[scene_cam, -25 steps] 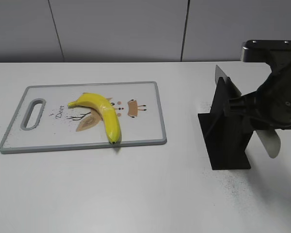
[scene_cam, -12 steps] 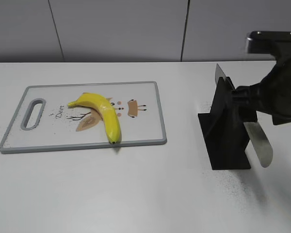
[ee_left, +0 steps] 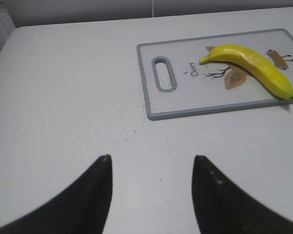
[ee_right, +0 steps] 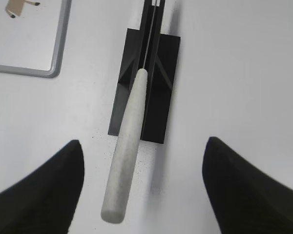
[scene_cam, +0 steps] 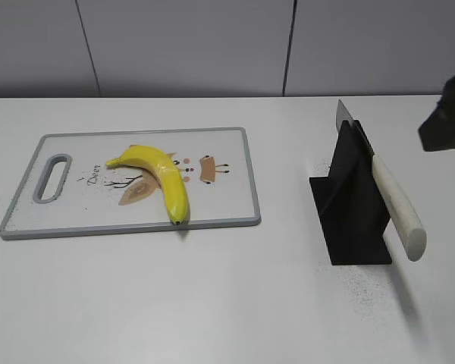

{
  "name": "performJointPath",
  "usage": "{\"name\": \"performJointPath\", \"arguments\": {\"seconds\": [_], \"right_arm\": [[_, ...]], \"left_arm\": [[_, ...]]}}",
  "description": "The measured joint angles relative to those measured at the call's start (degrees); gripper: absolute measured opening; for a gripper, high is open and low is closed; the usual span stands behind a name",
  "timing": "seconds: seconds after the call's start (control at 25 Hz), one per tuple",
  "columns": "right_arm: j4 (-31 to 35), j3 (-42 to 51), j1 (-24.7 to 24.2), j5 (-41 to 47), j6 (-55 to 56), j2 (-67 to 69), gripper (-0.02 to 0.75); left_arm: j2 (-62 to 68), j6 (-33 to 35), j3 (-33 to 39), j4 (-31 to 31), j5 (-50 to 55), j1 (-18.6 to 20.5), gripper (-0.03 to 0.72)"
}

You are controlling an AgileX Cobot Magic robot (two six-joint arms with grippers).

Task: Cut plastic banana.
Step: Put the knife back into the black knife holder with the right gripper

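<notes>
A yellow plastic banana [scene_cam: 161, 177] lies whole on a white cutting board with a grey rim [scene_cam: 243, 174]; both also show in the left wrist view, the banana [ee_left: 254, 66] on the board [ee_left: 151, 102]. A knife with a white handle [scene_cam: 398, 206] rests in a black stand [scene_cam: 353, 208], handle slanting out toward me. In the right wrist view the handle [ee_right: 127, 146] lies between my open right gripper's fingers [ee_right: 142, 146], untouched, well below them. The right arm [scene_cam: 447, 121] shows only at the right edge. My left gripper [ee_left: 151, 158] is open and empty over bare table.
The white table [scene_cam: 212, 303] carries dark specks near the stand and near the board. A grey panelled wall [scene_cam: 189, 45] runs behind the table. The board's handle slot [scene_cam: 51, 178] is at its left end.
My right arm has pulled back up and to the right, off the knife handle. The knife stays in the stand, now fully in view. Banana and board have not moved.
</notes>
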Motion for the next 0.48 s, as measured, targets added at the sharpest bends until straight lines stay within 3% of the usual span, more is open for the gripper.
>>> {"name": "performJointPath", "arguments": {"seconds": [0.48], "right_arm": [[0.58,4.21,0.0,7.79,-9.27,-20.19,0.591]], "left_arm": [[0.0,0.0,0.06,-0.11,0.05,0.0,0.508]]}}
